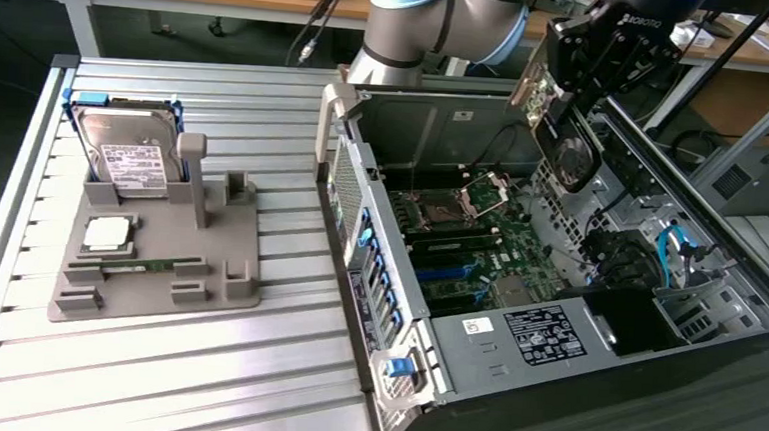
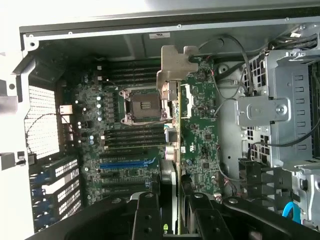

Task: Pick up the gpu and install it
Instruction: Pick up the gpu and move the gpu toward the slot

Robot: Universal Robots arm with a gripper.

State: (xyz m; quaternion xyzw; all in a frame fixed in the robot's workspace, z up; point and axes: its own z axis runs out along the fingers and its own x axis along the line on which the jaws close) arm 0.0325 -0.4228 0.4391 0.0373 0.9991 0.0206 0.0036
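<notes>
Claw grips gpu (near end hidden) over case.

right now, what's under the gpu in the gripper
The motherboard: CPU socket, memory slots, a blue slot. The strip directly beneath the gpu is covered by it.

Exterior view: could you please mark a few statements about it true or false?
1. The tool holds the gpu over the open case. True.
2. The hard drive lies inside the case. False: it stands upright in the grey fixture on the table.
3. The gpu is seated in its slot. False: it hangs from the tool, above the board.
4. A memory stick lies on the fixture. True.
</notes>
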